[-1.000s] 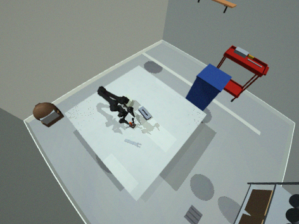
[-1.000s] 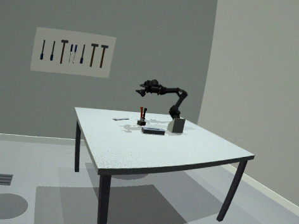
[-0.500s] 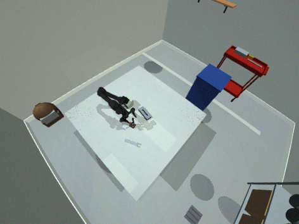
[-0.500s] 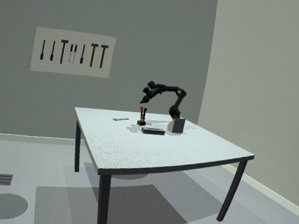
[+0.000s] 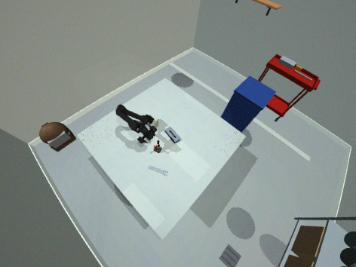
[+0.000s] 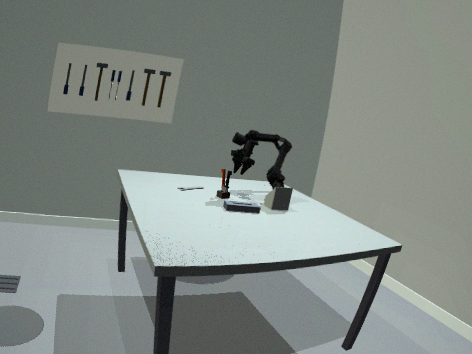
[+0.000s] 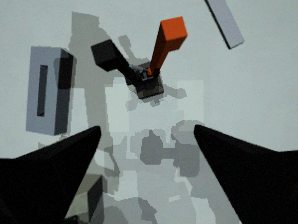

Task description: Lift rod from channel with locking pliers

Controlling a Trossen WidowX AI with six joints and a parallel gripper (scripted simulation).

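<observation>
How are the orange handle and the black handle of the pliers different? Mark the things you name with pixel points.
The orange handle (image 6: 223, 179) (image 7: 173, 31) is bright orange, but the black handle (image 6: 228, 177) (image 7: 104, 54) is dark. The orange handle stands a bit taller, and the black handle ends a bit lower. In the wrist view the orange handle leans up and right, while the black handle leans up and left. Both stick up from the same small dark holder (image 6: 223, 195) (image 7: 151, 91).
</observation>
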